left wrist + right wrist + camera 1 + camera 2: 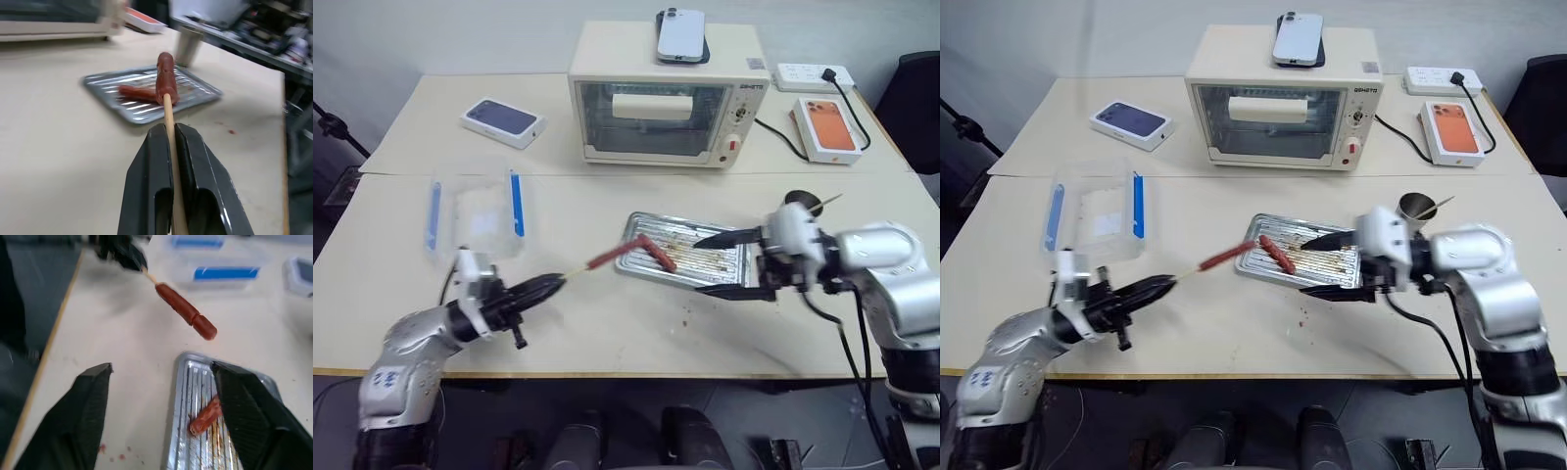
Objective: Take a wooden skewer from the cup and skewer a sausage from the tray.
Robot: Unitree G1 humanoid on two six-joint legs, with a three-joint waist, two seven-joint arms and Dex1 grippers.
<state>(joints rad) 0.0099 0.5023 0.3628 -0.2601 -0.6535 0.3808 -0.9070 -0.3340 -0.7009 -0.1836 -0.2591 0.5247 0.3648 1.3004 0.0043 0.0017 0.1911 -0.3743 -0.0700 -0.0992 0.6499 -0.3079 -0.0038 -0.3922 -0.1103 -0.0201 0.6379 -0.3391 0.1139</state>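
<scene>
Judging from how things lie, the main work looks done: the wooden skewer (574,273) already carries the sausage (610,256) on its front end. The left gripper (540,287) is clamped tight on the bare back part of the stick, which the left wrist view shows pinched between the two black fingers, and it holds the stick roughly level above the worktop (636,333). The skewered sausage hangs in the air just off the near left corner of the tray (729,262), clear of its rim, with the pointed tip apparently buried inside the meat; whether the tip comes out the far end I cannot tell.

A second sausage (658,252) lies loose on the ribbed bottom of the tray, untouched by either arm. The right gripper (731,264) stands with its fingers spread wide and empty, hovering over the right part of the tray, so it seems to have no further hold to keep. The cup (1416,207) stands behind that arm, with another stick poking out of it.

What is left, as I read it, is little: perhaps putting the skewered sausage into the clear box at the left.
</scene>
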